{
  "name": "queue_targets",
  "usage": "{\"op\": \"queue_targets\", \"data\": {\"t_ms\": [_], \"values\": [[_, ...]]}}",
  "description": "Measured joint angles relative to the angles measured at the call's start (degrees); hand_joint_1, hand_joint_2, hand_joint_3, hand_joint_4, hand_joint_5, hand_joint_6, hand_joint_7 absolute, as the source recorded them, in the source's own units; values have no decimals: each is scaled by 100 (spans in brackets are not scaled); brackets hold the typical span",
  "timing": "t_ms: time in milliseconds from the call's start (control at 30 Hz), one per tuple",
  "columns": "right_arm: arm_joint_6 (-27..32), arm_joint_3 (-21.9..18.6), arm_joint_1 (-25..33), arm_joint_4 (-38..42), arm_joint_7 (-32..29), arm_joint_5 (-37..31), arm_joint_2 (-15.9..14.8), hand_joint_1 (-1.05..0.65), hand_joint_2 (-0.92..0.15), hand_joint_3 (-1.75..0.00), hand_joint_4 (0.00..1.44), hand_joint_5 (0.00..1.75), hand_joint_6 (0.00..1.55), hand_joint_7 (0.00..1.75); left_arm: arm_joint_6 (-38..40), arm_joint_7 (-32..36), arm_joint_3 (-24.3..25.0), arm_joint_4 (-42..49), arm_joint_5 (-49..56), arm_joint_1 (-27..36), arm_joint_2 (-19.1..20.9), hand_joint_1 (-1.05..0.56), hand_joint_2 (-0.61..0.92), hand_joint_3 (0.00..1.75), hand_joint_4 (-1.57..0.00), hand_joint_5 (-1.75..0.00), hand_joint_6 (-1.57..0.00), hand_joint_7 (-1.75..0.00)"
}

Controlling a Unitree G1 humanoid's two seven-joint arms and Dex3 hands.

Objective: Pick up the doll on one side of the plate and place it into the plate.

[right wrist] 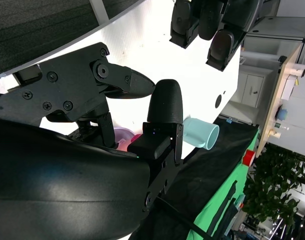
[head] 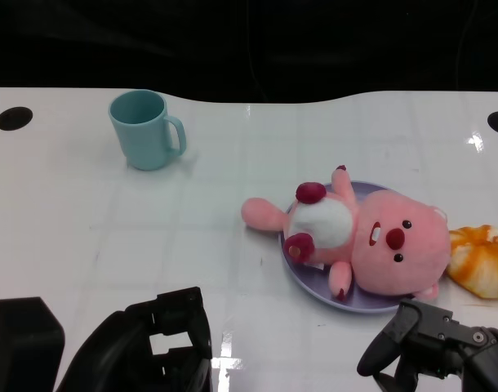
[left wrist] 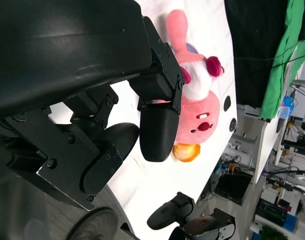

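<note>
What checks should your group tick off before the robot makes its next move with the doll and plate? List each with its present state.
1. Doll lies on the plate: ok, though its tail and head overhang the rim.
2. Left hand holds nothing: ok, fingers closed and empty.
3. Right hand has let go of the doll: ok, it sits apart from it, near the plate's edge.
4. Orange toy clear of the doll: no, it lies right against the head.
5. Cup out of the way: ok, upright, far from the plate.
</note>
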Motion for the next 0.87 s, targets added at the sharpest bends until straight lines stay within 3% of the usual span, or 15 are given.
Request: {"op": "queue_targets", "data": {"t_ms": [867], "values": [[-14, -37, -23, 4, -1, 3, -10, -24, -73, -73, 65, 163, 58, 131, -254, -145, 69, 347, 53, -74, 59, -16, 37, 149, -93, -175, -76, -174]]}}
